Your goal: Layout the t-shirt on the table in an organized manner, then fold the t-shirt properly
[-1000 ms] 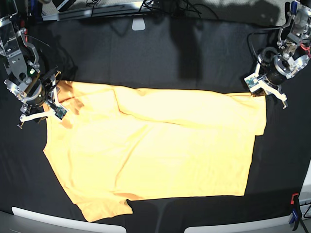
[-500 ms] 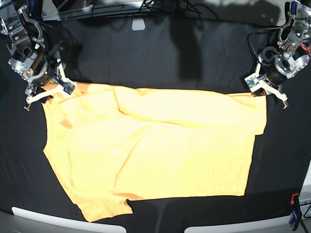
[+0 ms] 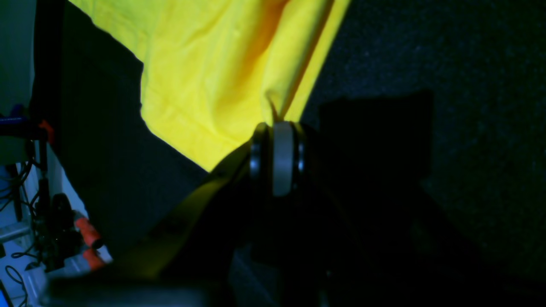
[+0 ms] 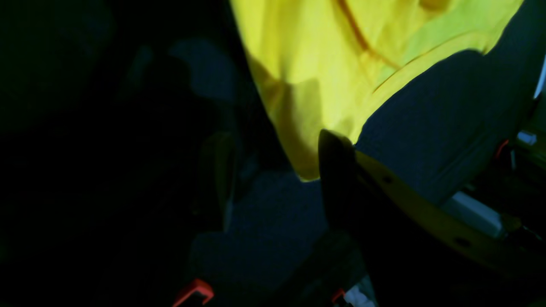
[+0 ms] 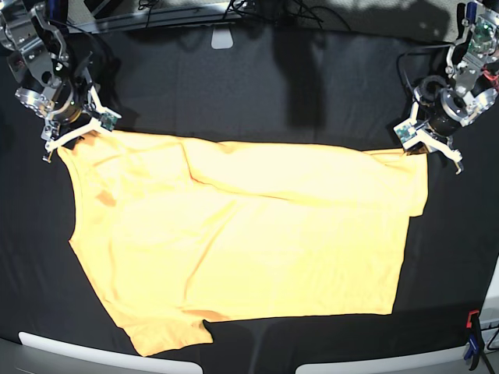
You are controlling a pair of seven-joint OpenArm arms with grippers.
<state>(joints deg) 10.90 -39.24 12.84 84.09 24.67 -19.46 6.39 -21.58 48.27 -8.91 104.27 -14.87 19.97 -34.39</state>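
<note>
The pale yellow-orange t-shirt (image 5: 249, 234) lies spread across the black table (image 5: 257, 86), lightly wrinkled, with a fold line running along its far side. At the shirt's far right corner in the base view, my left gripper (image 5: 426, 146) is shut on the fabric. The left wrist view shows its fingertips (image 3: 275, 128) pressed together on a pinch of the t-shirt (image 3: 213, 64). My right gripper (image 5: 76, 134) is at the far left corner and stands open. In the right wrist view its jaws are apart, with the t-shirt (image 4: 324, 64) corner lying loose between them.
A red-and-black clamp (image 5: 472, 343) sits at the front right table edge. A white tag (image 5: 222, 37) and cables lie along the far edge. White strips (image 5: 78, 351) line the front edge. Black cloth surrounds the shirt on all sides.
My right gripper has moved toward the far left edge and opened wider over the shirt's corner, which now lies stretched out there. The left gripper has stayed put.
</note>
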